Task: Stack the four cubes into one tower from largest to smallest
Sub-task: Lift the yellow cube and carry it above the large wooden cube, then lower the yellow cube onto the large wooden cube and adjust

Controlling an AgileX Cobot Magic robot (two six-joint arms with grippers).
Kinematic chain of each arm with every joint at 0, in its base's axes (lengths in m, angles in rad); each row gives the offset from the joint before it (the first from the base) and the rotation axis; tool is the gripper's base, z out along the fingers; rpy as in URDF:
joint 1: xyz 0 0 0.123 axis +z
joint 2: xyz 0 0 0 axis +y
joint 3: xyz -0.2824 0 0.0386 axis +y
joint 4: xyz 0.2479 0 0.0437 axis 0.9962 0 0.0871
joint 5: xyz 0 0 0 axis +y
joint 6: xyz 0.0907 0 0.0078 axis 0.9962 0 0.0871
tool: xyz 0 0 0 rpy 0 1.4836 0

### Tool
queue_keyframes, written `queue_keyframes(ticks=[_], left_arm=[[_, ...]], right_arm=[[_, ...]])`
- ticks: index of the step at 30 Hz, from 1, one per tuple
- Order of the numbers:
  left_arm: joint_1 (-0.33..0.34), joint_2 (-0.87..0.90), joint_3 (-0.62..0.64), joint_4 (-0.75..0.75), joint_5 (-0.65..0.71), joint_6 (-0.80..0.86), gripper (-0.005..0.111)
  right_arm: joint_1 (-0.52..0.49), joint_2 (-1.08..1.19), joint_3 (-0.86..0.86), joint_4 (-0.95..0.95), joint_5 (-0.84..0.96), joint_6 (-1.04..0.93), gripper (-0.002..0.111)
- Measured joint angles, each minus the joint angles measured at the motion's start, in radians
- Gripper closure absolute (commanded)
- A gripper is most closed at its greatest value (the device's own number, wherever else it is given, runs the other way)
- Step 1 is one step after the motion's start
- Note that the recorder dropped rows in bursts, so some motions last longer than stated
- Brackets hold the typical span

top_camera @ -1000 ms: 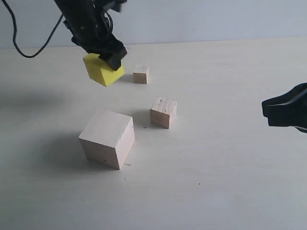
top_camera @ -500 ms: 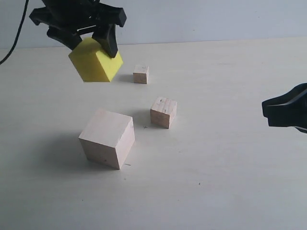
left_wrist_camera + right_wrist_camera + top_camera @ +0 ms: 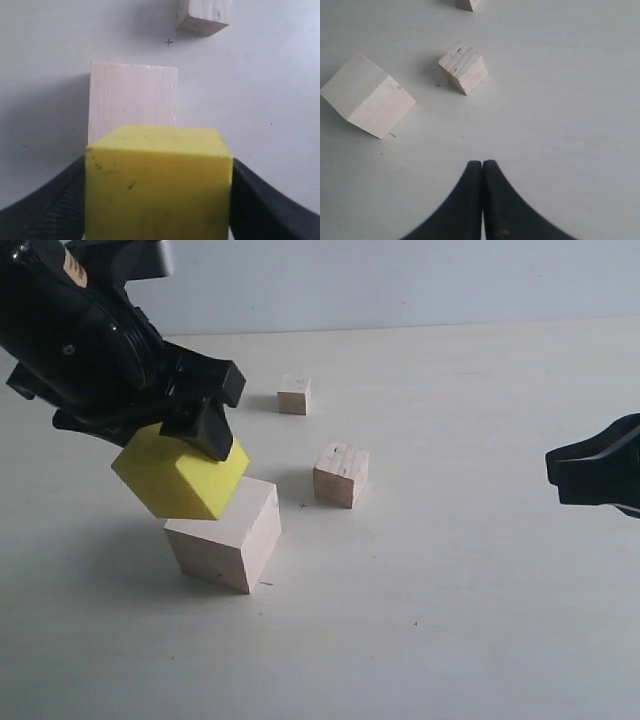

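My left gripper (image 3: 178,445) is shut on the yellow cube (image 3: 180,482), which hangs tilted over the near left part of the large pale wood cube (image 3: 228,540). Whether the two touch I cannot tell. In the left wrist view the yellow cube (image 3: 157,180) fills the space between both black fingers (image 3: 40,215), with the large cube (image 3: 132,95) beyond it. A small wood cube (image 3: 341,474) stands to the right of the large one. The smallest cube (image 3: 294,395) sits farther back. My right gripper (image 3: 552,472) hovers shut and empty at the right.
The pale tabletop (image 3: 450,590) runs back to a grey wall (image 3: 420,280). The right wrist view shows the large cube (image 3: 367,95), the small cube (image 3: 463,67) and a corner of the smallest cube (image 3: 469,4) ahead of the shut right gripper (image 3: 482,165).
The left gripper has carried the yellow cube from the back of the table forward and up to just over the large cube. The right gripper and the three wood cubes have not moved.
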Motion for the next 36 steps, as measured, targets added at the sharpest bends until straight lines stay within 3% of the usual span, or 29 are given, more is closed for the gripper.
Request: queue_keyframes(ticks=[8,19,36], left_arm=[[-0.002,0.08,0.0,0.033,-0.022,-0.02,0.097],[-0.002,0.214,-0.169,0.089,0.044,0.018,0.097],[-0.002,0.291,-0.182,0.111,0.057,0.07,0.1]], right_arm=[[0.0,0.0,0.0,0.0,0.0,0.0,0.108],[0.0,0.0,0.0,0.0,0.0,0.0,0.108],[0.0,0.0,0.0,0.0,0.0,-0.001,0.108]])
